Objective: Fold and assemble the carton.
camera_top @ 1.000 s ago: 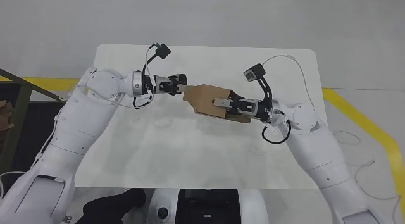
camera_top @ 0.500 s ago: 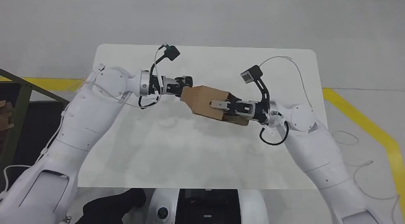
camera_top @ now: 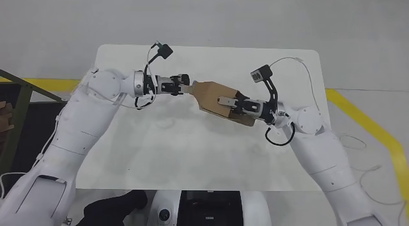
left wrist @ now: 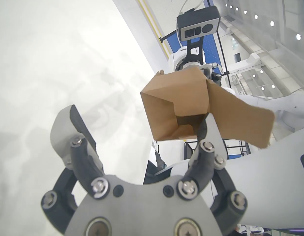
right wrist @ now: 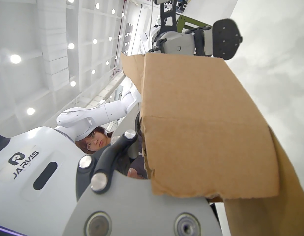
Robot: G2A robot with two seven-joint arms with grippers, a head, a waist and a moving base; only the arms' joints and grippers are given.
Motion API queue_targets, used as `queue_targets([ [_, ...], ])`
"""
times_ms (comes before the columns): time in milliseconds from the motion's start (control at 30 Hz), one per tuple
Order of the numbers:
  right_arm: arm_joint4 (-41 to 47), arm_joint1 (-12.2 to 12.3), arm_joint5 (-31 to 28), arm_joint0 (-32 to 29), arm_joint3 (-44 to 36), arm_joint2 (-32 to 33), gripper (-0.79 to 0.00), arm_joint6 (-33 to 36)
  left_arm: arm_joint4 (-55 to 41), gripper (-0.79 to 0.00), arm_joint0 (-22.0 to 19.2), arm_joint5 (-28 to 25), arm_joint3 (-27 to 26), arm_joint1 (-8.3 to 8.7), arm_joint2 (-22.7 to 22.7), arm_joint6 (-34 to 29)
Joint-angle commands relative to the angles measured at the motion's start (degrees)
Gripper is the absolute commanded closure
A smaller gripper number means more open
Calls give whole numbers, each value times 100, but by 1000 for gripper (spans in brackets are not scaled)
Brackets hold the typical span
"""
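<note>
One carton [camera_top: 214, 93] well inside table [camera_top: 160, 156] edges

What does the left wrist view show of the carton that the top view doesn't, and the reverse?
Left wrist: the carton's hollow open end, a flap swung out beside it, and the left gripper spread open before it. Top: the table outline and the right gripper clamped on the carton's other end. Both: the carton between the two arms.
</note>
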Motion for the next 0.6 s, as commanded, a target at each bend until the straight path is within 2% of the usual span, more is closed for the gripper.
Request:
queue_targets([
  [0,-87,10,-1,-30,-19,40,0,-81,-65,-785,84,-41,-30,26,-96,-5],
  [200,-325,33,122,-89,-9,122,0,-362,-129,-785,365,-191,-223,113,-439,103],
  [433,-632,22,327,-60,49,46,0,-668,-58,-785,643,-457,-772,183,-762,347],
  [567,-766,11,448,-27,67,-9,0,-807,84,-785,722,-316,-1060,215,-845,336],
])
